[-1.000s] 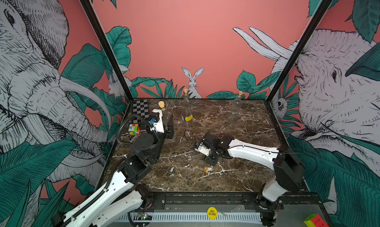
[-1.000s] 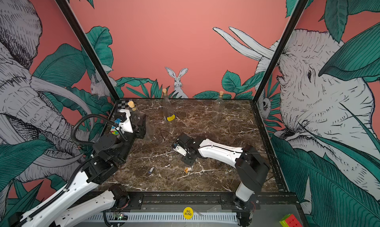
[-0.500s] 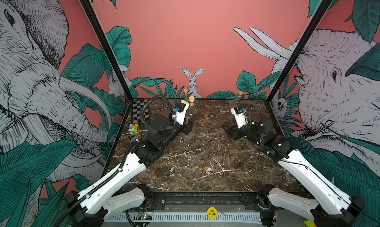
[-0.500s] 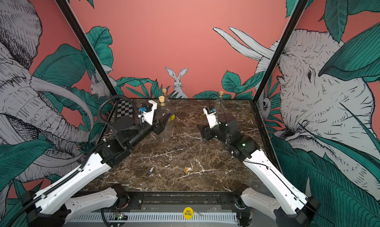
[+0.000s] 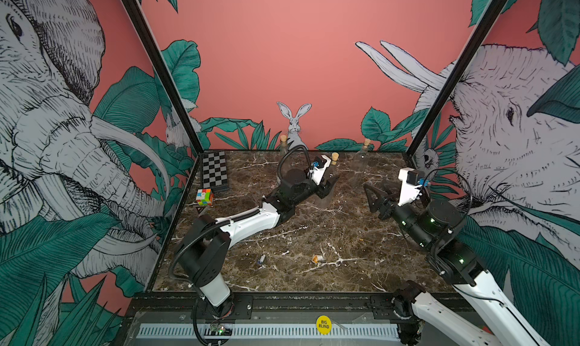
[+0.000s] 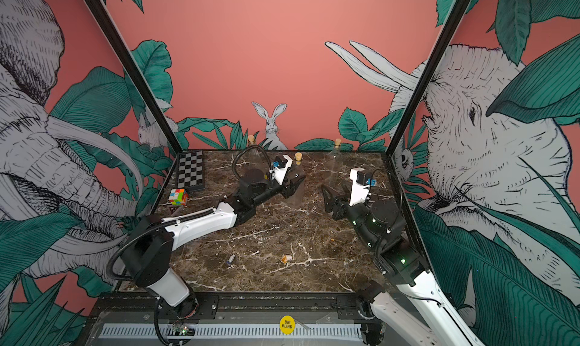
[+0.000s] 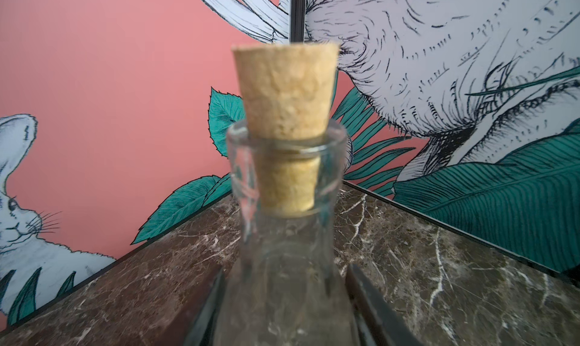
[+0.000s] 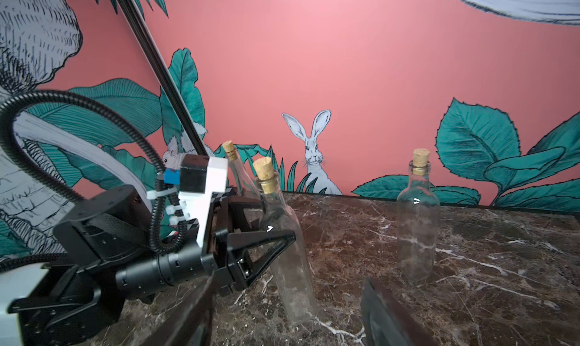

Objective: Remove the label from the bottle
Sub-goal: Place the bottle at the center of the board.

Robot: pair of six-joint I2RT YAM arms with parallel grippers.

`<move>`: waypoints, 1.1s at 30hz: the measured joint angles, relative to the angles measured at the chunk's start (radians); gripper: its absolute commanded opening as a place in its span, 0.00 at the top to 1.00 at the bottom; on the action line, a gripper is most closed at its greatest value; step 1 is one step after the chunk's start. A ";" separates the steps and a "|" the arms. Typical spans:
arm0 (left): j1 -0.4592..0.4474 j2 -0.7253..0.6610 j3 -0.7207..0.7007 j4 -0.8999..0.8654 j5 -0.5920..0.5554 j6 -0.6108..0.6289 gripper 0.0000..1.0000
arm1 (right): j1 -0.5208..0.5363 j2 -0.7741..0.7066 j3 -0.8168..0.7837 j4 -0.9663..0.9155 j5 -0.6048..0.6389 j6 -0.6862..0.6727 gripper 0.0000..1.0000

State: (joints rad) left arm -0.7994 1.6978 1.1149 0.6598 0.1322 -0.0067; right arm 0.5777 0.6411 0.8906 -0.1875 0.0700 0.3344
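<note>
Bottle (image 8: 282,234): clear glass, stopped with a cork (image 7: 287,90), tilted with its base held above the marble worktop (image 5: 314,234), toward the rear. Left claw (image 7: 287,275) pinches its body. Right claw (image 5: 376,195) is spread and empty, well apart. A second corked bottle (image 8: 416,222) and a third corked bottle (image 8: 233,168) stand near the back wall.

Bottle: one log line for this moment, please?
left gripper: holds bottle | bottle: corked, tilted | right gripper: open, empty

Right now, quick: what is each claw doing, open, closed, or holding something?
Left gripper: closed on the corked glass bottle.
Right gripper: open, holding nothing.
</note>
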 measured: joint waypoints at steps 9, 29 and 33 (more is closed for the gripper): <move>0.000 0.228 0.090 0.233 -0.107 0.029 1.00 | 0.000 -0.011 -0.022 0.015 0.080 -0.026 0.27; 0.032 0.474 0.263 0.333 -0.232 0.051 1.00 | -0.004 0.085 -0.022 0.042 0.129 -0.051 0.27; 0.042 0.486 0.279 0.337 -0.245 0.043 1.00 | -0.005 0.090 -0.022 0.042 0.129 -0.051 0.27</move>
State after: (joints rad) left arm -0.7578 2.1838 1.3937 0.9966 -0.1123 0.0364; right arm 0.5732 0.7307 0.8688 -0.1459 0.1986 0.2836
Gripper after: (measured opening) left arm 0.577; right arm 0.732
